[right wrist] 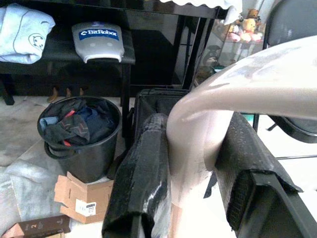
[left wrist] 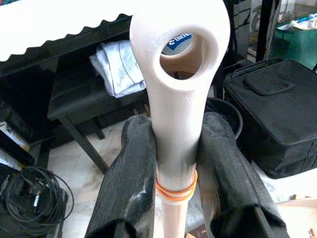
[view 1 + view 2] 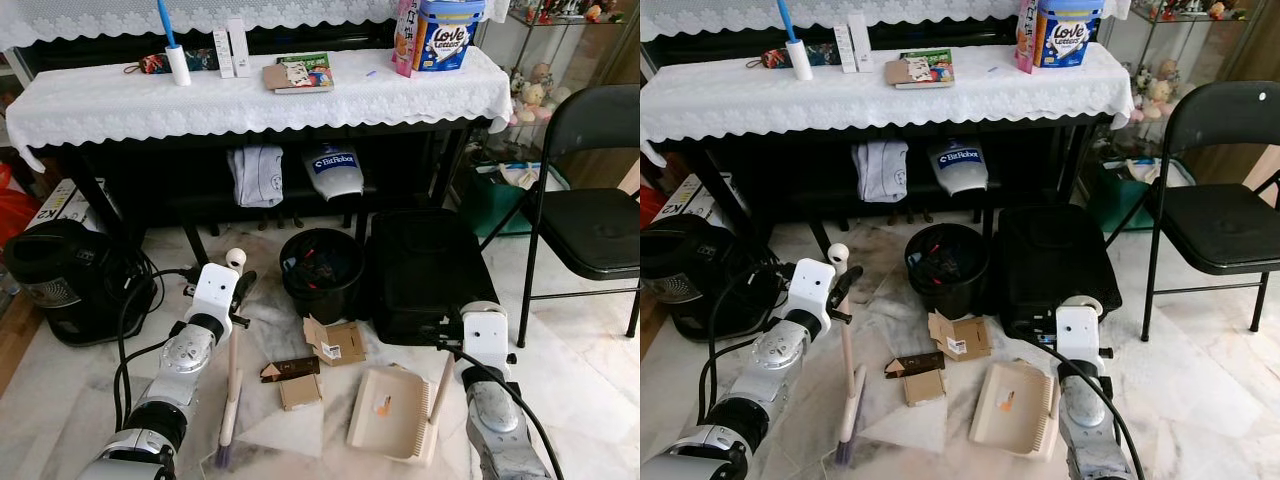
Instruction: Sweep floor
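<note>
My left gripper [image 3: 238, 290] is shut on the cream handle of a small broom [image 3: 232, 375]; its purple bristles [image 3: 222, 455] rest on the marble floor. In the left wrist view both black fingers [image 2: 131, 178] clamp the broom handle [image 2: 176, 124] just below its hanging loop. My right gripper [image 3: 452, 345] is shut on the handle of a beige dustpan [image 3: 392, 410] lying flat on the floor. The right wrist view shows that dustpan handle [image 1: 198, 144] squeezed between the fingers. Cardboard scraps lie between the two tools: a torn box [image 3: 335, 342], a brown piece [image 3: 300, 390] and a dark strip [image 3: 290, 368].
A black bin [image 3: 322, 272] full of dark cloths stands just beyond the scraps, with a black bag [image 3: 425, 270] to its right. A black folding chair [image 3: 590, 220] is at the right, a black appliance [image 3: 65, 280] with cables at the left. A lace-covered table [image 3: 250, 100] spans the back.
</note>
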You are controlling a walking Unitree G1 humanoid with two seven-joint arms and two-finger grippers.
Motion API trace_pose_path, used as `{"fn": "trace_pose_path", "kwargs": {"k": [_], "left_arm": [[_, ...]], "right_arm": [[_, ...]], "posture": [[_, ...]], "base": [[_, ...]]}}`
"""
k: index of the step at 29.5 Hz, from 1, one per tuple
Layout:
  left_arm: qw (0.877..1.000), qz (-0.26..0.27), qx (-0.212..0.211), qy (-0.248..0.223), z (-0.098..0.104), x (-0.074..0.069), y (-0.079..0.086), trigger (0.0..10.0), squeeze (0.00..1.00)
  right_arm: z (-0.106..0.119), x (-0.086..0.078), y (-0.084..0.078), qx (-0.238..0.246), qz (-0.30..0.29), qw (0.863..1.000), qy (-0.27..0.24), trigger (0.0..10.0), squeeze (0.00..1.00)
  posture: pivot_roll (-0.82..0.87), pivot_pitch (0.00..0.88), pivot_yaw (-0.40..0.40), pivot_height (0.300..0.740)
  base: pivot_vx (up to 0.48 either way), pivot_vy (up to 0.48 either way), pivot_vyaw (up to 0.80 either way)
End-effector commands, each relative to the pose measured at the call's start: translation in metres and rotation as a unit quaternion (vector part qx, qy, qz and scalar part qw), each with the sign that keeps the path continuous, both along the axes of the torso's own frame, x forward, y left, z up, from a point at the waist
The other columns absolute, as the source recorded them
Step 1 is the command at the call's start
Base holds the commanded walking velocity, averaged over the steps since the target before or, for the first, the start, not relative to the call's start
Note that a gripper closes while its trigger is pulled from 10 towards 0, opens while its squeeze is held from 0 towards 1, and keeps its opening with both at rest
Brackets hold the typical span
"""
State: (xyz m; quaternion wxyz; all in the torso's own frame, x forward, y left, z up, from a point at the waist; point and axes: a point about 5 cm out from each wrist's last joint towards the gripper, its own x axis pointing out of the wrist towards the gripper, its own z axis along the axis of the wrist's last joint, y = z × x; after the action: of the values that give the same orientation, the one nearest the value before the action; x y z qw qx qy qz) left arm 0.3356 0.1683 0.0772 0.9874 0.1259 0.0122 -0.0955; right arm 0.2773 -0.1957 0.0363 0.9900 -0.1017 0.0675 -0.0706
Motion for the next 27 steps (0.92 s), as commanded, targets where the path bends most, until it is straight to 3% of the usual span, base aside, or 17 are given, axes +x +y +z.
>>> {"fn": "trace_pose_path", "kwargs": {"k": [1, 27], "left_arm": [[1.000, 0.005, -0.005, -0.015, 0.0080, 0.0039, 0.0022, 10.0, 0.00], [1.000, -0.002, -0.014, -0.014, 0.0067, 0.0024, -0.0012, 10.0, 0.00]], "right_arm": [[0.0113, 0.0050, 0.0026, -0.007, 0.011, 0.999, -0.030, 10.0, 0.00], [0.0078, 0.0028, 0.0010, 0.004, 0.007, 1.000, -0.021, 10.0, 0.00]], "posture": [[-0.13, 0.003, 0.049, 0.740], [-0.13, 0.019, 0.049, 0.740]], "base": [[0.000, 0.000, 0.68], [0.000, 0.000, 0.02]]}}
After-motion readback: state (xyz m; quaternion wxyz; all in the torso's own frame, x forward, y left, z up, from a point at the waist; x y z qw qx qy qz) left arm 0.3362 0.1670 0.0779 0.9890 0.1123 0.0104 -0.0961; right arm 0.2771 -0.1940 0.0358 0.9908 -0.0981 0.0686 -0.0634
